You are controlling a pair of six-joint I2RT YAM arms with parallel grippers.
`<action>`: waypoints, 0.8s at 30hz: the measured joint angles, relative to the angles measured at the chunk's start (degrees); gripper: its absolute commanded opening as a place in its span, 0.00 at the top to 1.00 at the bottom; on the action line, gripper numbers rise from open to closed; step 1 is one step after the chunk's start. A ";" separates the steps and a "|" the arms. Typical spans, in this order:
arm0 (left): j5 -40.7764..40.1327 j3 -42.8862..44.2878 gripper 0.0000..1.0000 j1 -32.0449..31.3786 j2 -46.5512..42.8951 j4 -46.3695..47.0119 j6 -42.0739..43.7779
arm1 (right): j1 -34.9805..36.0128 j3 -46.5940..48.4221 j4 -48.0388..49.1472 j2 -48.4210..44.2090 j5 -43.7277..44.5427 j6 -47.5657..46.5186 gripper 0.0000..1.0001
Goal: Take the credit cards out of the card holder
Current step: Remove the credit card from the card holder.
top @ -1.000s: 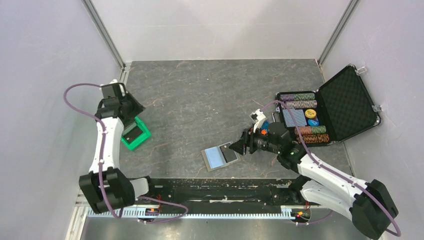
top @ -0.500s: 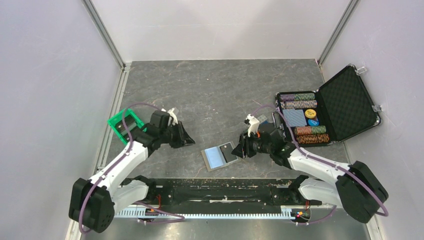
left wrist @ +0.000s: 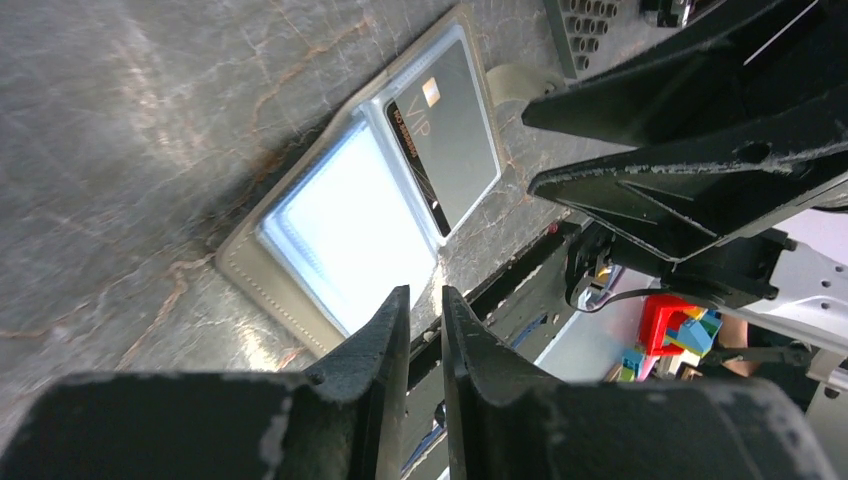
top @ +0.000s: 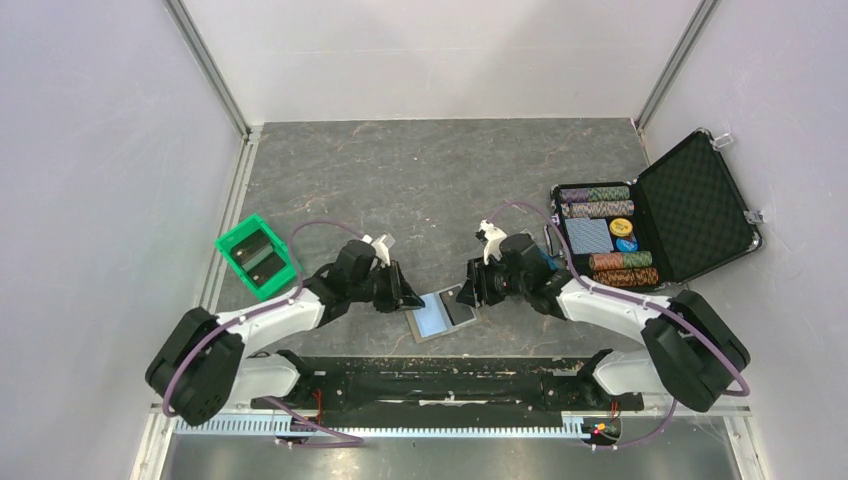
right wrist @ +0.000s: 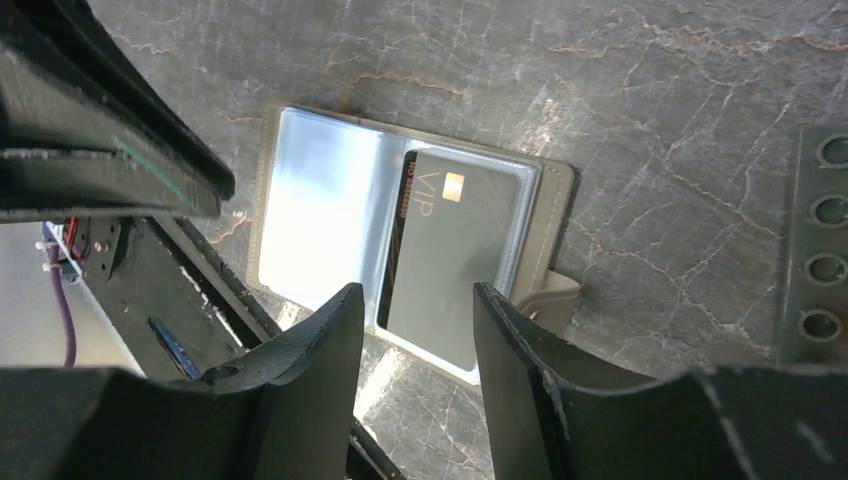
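The card holder (top: 441,313) lay open and flat near the near edge of the table (top: 400,180), about midway along it. My left pincer (top: 408,298) sat just beside its left edge, fingers a narrow slit apart and empty. My right pincer (top: 468,290) hung over its right half, jaws well apart with nothing between them. The credit cards (right wrist: 450,250) were not yet out, tucked under the clear sleeve on that right half.

To do this well, I judged my left should pin the bare shiny half. My right could then catch the top card's free edge and draw it out low and flat, so the holder didn't lift with it.

From above the card was only a dark patch. My wrist views showed its "VIP" print, a gold chip, and a darker strip along one edge, possibly a second card; I could not tell. The top view showed both arms flanking the holder.
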 measured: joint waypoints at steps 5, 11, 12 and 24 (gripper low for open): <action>0.07 1.16 0.76 -2.12 5.44 3.48 -0.35 | 0.00 1.31 -0.15 2.93 1.51 -0.07 0.55; -2.14 1.90 0.76 -5.46 10.69 4.24 -0.44 | 0.00 1.60 -0.17 5.42 2.05 -0.44 0.57; -2.54 2.10 0.76 -6.23 11.28 4.17 -0.44 | 0.00 1.60 -0.11 5.60 2.03 -0.42 0.58; -12.74 3.28 0.76 -7.56 9.07 -2.89 0.33 | 3.69 -3.67 5.55 4.52 2.69 1.73 0.65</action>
